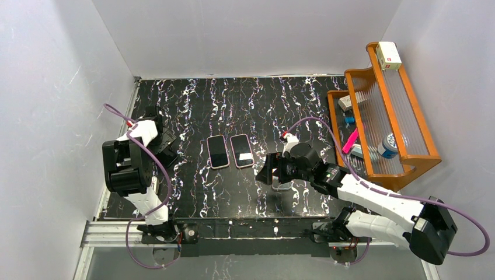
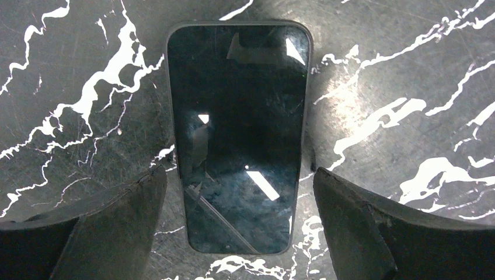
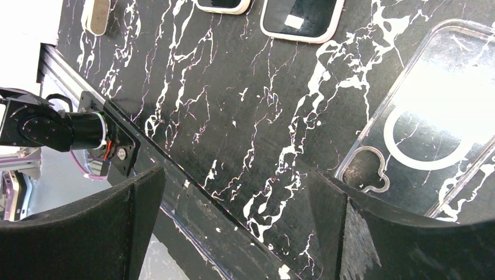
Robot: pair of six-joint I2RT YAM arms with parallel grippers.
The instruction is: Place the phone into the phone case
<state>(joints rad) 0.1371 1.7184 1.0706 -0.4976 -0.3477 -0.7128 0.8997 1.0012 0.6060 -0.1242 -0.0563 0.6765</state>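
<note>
— So, where is the phone?

— Right under your left tool [image 2: 238, 178]. The phone [image 2: 236, 116] lies flat on the counter [image 2: 385, 81], screen up, with its long side running away from the wrist camera. Its near end sits between the two fingers, and a thin strip of counter shows on each side of it.

— What does it look like?

— Dark glass, a thin grey rim and rounded corners. The screen is off and glossy, so you see bright reflections and some fine scratches across it.

— And the tools?

— Your left tool is spread wide and has hold of nothing. Your right tool [image 3: 236, 175] is spread just as wide, also empty, above the counter near its front edge.

— The case?

— The phone case [image 3: 429, 111] is clear plastic and lies flat on the black, white-veined counter. In the right wrist view, its lower edge is hidden behind the finger on the right. You can make out a white ring in its middle and a lobed camera cut-out at one corner.

— Anything else close by?

— A pale-rimmed phone [image 1: 218, 151] and a second pale-rimmed phone [image 1: 241, 150] lie side by side, screens up, mid-counter between your two tools.
</note>
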